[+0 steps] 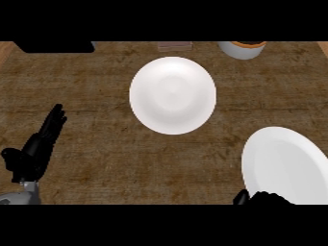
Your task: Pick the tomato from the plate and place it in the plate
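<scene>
A white plate [172, 95] lies in the middle of the brown counter, with nothing on it. A second white plate [288, 167] lies at the lower right, partly cut off by the view's edge. No tomato shows anywhere. My left hand [37, 149] rests open at the left, fingers straight and pointing up the view, away from both plates. Only the dark top of my right hand [264, 198] peeks in at the bottom edge, over the near rim of the lower right plate; its fingers are hidden, and whether it holds something I cannot tell.
A grey cup [242, 49] with something orange-brown inside stands at the back right. A small brownish object [175, 46] sits at the back centre. A black object [54, 46] lies at the back left. Light wooden strips border the counter left and right.
</scene>
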Available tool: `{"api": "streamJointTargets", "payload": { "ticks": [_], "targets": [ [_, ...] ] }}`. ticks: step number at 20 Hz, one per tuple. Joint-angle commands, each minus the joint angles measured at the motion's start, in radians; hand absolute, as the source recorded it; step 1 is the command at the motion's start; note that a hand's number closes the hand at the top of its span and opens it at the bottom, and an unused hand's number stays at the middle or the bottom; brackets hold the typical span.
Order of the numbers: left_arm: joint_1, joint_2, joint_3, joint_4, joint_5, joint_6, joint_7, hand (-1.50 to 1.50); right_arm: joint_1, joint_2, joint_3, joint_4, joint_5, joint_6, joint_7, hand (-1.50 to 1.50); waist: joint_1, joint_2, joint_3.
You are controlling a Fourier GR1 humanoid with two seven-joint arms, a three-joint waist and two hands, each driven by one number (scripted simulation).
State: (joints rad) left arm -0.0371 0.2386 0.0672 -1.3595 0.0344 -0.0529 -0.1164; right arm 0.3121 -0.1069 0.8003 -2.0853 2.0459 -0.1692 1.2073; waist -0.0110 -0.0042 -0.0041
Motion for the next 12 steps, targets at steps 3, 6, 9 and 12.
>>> {"api": "streamJointTargets", "payload": {
  "ticks": [3, 6, 9, 12],
  "targets": [
    [-0.004, -0.002, -0.002, -0.001, -0.006, 0.004, -0.001, 0.0, -0.113, 0.101, 0.09, -0.086, -0.006, 0.134, 0.193, 1.5, 0.019, 0.006, 0.001],
    [-0.034, -0.027, -0.021, 0.002, -0.012, 0.013, 0.011, 0.0, -0.174, 0.1, 0.061, -0.073, -0.047, 0.158, 0.162, 1.5, 0.026, 0.013, 0.001],
    [-0.042, -0.008, -0.021, 0.004, -0.013, -0.007, 0.003, 0.0, -0.209, 0.099, 0.013, -0.063, -0.117, 0.165, 0.15, 1.5, 0.043, 0.019, 0.002],
    [-0.071, -0.028, -0.033, 0.017, -0.017, 0.001, 0.017, 0.0, -0.289, 0.101, -0.04, -0.023, -0.207, 0.175, 0.146, 1.5, 0.049, 0.025, 0.002]
  ]
}}
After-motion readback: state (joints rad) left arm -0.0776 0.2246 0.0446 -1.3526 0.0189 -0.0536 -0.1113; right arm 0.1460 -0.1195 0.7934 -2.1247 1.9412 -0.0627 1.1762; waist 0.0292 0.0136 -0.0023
